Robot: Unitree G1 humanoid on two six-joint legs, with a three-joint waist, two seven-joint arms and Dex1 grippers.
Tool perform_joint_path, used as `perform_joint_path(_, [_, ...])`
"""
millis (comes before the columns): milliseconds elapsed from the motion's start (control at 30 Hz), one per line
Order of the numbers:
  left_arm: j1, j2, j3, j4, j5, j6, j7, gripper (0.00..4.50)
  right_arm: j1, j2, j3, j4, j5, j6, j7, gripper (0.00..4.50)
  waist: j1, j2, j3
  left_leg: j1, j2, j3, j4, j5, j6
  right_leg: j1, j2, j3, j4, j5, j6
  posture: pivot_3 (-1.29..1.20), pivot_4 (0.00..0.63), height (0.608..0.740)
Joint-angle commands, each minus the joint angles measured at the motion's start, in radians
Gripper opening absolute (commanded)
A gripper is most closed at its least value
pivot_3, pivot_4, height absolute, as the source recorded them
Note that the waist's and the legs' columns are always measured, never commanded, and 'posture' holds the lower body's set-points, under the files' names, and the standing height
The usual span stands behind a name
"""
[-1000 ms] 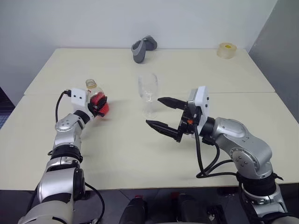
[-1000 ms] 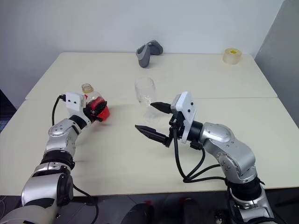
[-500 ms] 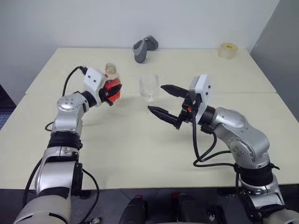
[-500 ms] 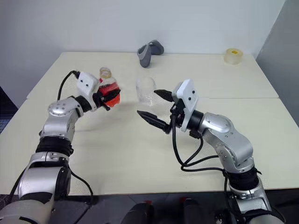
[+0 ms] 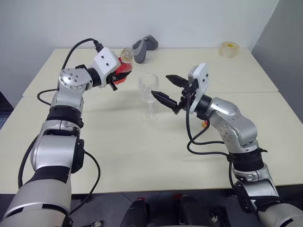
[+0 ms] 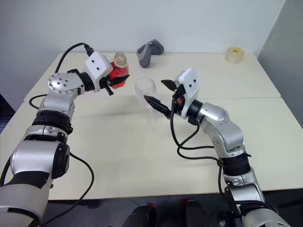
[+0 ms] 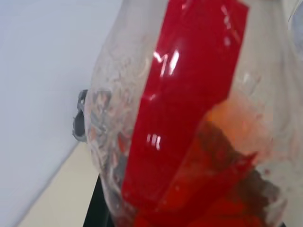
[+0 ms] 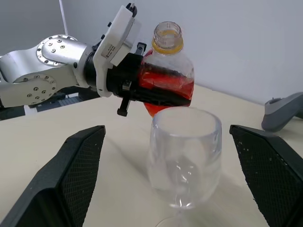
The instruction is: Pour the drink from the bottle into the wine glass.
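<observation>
The left gripper [image 6: 111, 78] was clenched around the bottle [image 8: 165, 75], held upright, cap off, above the table [image 5: 142, 156] and just beside the wine glass [image 5: 149, 97]. The right gripper [image 5: 166, 88], jaws spread wide, flanked the glass bowl without touching it. A clean pour likely required steadying the glass, bringing the bottle's mouth over the rim, then tipping gradually so the drink [image 8: 163, 92] did not splash.

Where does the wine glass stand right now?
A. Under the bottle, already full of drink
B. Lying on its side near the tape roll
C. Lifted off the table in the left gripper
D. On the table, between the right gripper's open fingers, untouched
D: the wine glass stands empty on the table, with the right gripper's fingers spread wide on either side.
</observation>
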Motion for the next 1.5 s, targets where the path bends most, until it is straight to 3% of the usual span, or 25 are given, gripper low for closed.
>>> perform_joint_path(33, [-0.065,0.012,-0.009,0.033,0.028,-0.078,0.007,1.14,-0.042,0.014,-0.031,-0.002,0.006,-0.047,0.016,4.50,-0.001,0.000,0.000,0.000,0.000,0.000,0.000,0.000,0.000,0.000,0.000,0.000,0.000,0.000,0.000,0.00,0.150,0.740])
perform_joint_path(533, [-0.132,0.019,-0.051,0.115,0.126,-0.173,0.056,1.14,-0.045,0.029,-0.021,0.018,-0.027,-0.097,0.034,4.50,-0.014,0.000,0.000,-0.001,0.000,0.000,0.000,0.000,0.000,-0.001,0.000,0.001,0.001,0.000,0.000,0.00,0.150,0.740])
perform_joint_path(967, [-0.181,0.067,-0.137,0.152,0.284,-0.237,0.215,1.14,-0.062,0.032,-0.020,0.042,-0.038,-0.114,0.054,4.50,-0.019,0.000,0.000,-0.001,0.000,0.000,0.000,0.000,0.000,-0.001,-0.001,0.001,0.002,0.000,0.000,0.00,0.150,0.740])
perform_joint_path(1500, [-0.228,0.079,-0.199,0.174,0.381,-0.267,0.338,1.14,-0.078,0.035,-0.027,0.063,-0.053,-0.129,0.071,4.50,-0.021,0.000,0.000,-0.001,0.000,0.000,0.000,0.000,0.000,-0.002,-0.001,0.001,0.002,0.000,0.000,0.00,0.150,0.740])
